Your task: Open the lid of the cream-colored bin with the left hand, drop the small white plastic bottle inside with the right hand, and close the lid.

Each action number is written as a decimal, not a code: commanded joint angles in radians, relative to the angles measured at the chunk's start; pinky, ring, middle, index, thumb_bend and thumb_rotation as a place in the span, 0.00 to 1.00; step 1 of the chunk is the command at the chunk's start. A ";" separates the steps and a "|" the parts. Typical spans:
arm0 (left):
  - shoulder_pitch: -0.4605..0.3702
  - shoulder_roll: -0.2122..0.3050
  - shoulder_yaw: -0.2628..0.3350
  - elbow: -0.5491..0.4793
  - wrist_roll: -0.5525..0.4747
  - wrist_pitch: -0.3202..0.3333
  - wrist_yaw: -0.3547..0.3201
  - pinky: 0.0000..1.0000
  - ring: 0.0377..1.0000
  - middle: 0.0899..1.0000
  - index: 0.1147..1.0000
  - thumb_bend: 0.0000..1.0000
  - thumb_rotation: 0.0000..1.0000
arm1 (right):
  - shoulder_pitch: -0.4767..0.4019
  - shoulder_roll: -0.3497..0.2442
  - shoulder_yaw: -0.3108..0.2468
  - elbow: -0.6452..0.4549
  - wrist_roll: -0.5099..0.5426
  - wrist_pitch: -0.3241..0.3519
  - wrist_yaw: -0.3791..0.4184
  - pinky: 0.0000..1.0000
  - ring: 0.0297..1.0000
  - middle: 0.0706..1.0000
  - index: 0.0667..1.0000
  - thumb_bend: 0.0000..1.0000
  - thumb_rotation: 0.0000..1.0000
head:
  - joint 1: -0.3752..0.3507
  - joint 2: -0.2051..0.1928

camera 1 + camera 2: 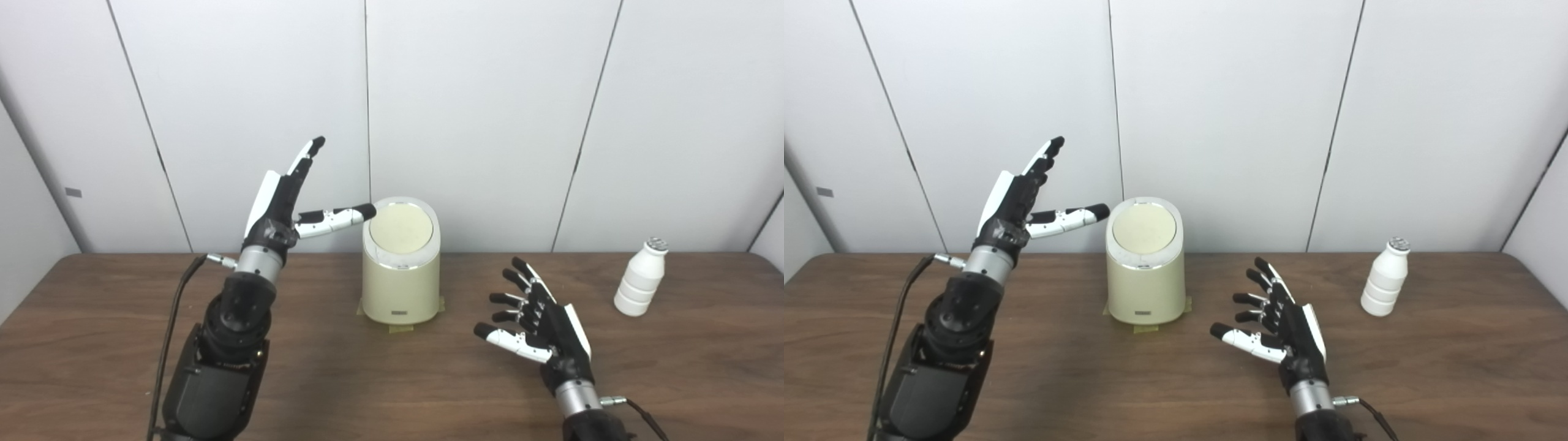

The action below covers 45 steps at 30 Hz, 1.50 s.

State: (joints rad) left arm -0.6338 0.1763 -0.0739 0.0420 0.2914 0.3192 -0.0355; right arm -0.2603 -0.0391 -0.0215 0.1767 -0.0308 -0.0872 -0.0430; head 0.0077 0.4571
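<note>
The cream-colored bin stands on the brown wooden table, near the middle of its far edge and close to the white panel wall. The round lid lies flat on the top of the bin, so the bin is closed. Small pieces of tape show under the base of the bin, on the table surface.

The left hand is raised in the air to the left of the bin. The fingers are spread wide and point upward, and the hand holds nothing. The thumb reaches sideways toward the bin, and its dark tip is at the left rim of the lid; I cannot tell whether it touches the rim or is only just beside it.

The right hand is low over the table, in front of the bin and to its right. Its fingers are also wide apart and it holds nothing.

The small white plastic bottle stands upright near the far right corner of the table, well apart from the bin and from the right hand. Nothing stands between the right hand and the bottle. A dark cable runs along the left arm.
</note>
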 commanded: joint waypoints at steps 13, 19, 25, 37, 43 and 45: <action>-0.143 -0.015 -0.114 0.168 0.253 -0.031 0.158 0.92 1.00 1.00 1.00 0.96 0.30 | -0.035 0.002 -0.001 -0.044 0.008 -0.037 0.004 0.53 0.67 0.87 0.90 0.93 0.18 | -0.011 0.009; -0.160 -0.019 -0.142 0.232 0.303 -0.051 0.202 0.89 1.00 1.00 1.00 0.95 0.29 | -0.030 0.005 0.002 -0.061 0.003 -0.028 0.001 0.54 0.66 0.86 0.89 0.92 0.17 | -0.013 0.012; -0.167 -0.025 -0.153 0.269 0.304 -0.059 0.204 0.94 1.00 1.00 1.00 0.95 0.29 | -0.027 0.009 0.002 -0.067 0.011 -0.020 0.004 0.53 0.66 0.86 0.89 0.91 0.16 | -0.016 0.012; -0.173 -0.046 -0.191 0.333 0.350 -0.050 0.230 0.93 1.00 1.00 1.00 0.97 0.32 | -0.013 0.023 0.024 -0.115 -0.051 0.020 -0.013 0.53 0.65 0.85 0.88 0.90 0.19 | -0.034 0.014; -0.178 -0.066 -0.193 0.365 0.345 -0.069 0.249 0.95 1.00 1.00 1.00 0.97 0.31 | -0.005 0.032 0.028 -0.138 -0.063 0.045 -0.016 0.52 0.65 0.84 0.87 0.90 0.19 | -0.040 0.017; -0.182 -0.071 -0.194 0.374 0.340 -0.075 0.250 0.96 1.00 1.00 1.00 0.98 0.31 | -0.004 0.034 0.029 -0.141 -0.064 0.047 -0.016 0.52 0.65 0.85 0.87 0.89 0.19 | -0.042 0.018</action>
State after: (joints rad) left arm -0.7485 0.1110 -0.2680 0.4261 0.6228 0.2729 0.1885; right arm -0.2370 -0.0110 0.0044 0.0722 -0.0934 -0.0272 -0.0548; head -0.0337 0.4740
